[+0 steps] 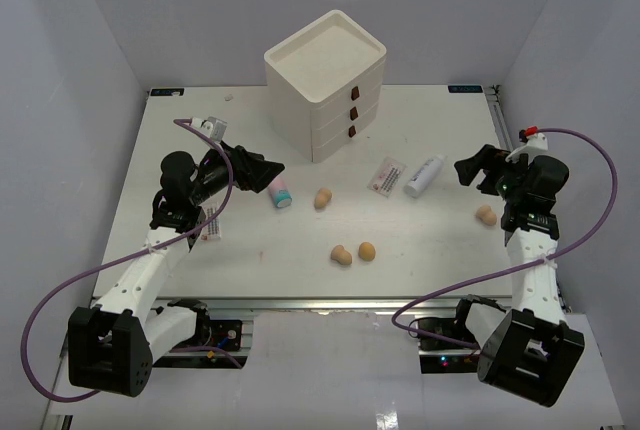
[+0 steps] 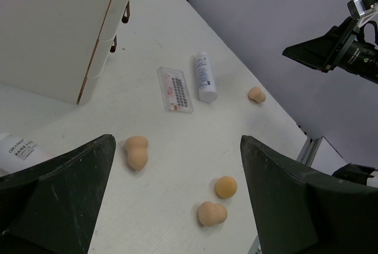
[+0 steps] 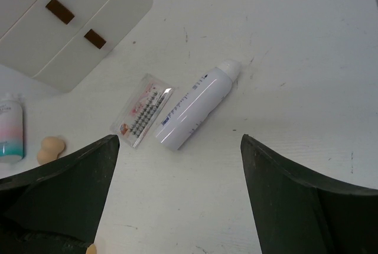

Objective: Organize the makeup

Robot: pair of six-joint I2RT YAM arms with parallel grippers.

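- Tan sponges (image 1: 342, 255) are scattered by the desk's near edge; they are judged soft and light, to be pinched mid-body.
- The left claw (image 1: 266, 172) and right claw (image 1: 470, 175) are held wide, empty.
- Farther in, the white bottle (image 1: 423, 176) lies flat; it is judged rigid, slick and roll-prone, best gripped across its middle.

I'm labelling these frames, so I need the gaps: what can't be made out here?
Drawer box: all views, drawers shut, contents hidden.
Packet: top view, partly under the left arm.
Pink tube: right wrist view, cut by the left edge.
Second packet: print too small to read in any view.
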